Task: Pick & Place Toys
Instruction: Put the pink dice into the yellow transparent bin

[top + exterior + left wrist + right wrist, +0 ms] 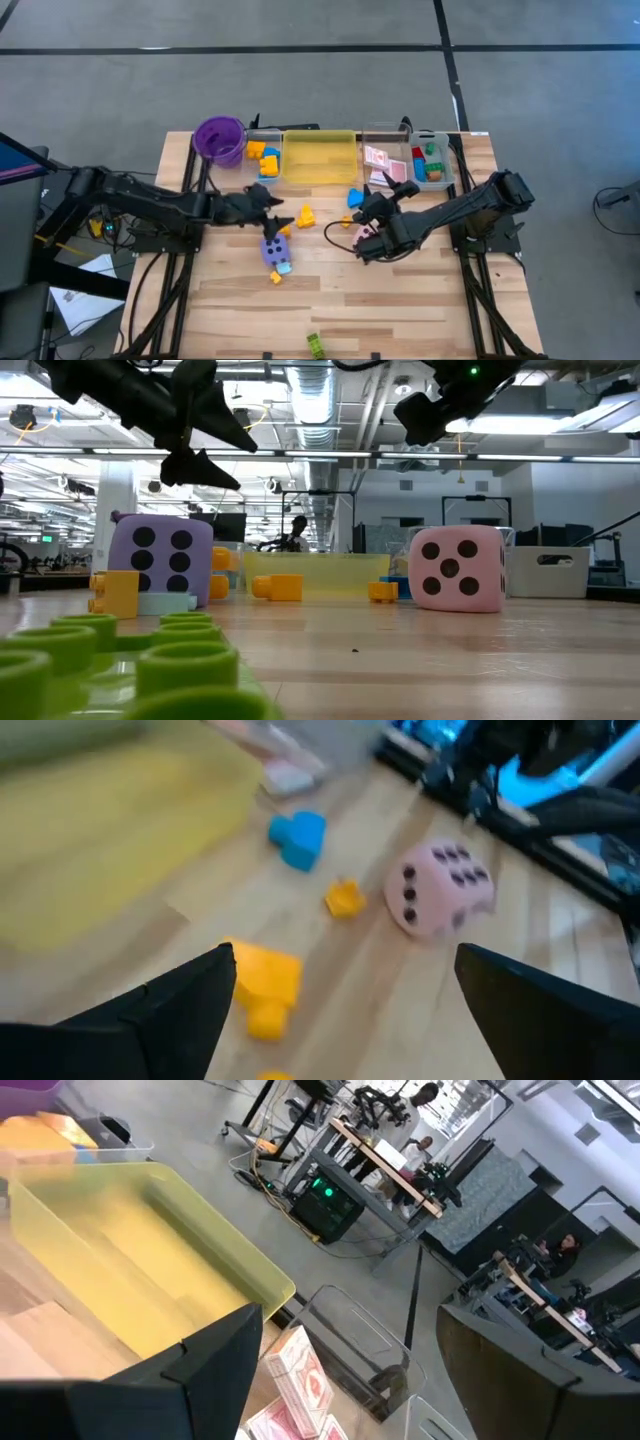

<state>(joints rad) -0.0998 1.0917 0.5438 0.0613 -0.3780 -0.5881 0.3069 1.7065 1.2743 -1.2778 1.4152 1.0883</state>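
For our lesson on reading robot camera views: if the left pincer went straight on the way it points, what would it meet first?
Probably the yellow block, lying just ahead between the open left pincer's fingers; depth is uncertain.

green block [130, 670] blurred, cut off at low view's edge | yellow tray [110, 830] blurred

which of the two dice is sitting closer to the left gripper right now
The purple die, dark-dotted, sits just below the open left gripper. The pink die lies farther right, under the right arm.
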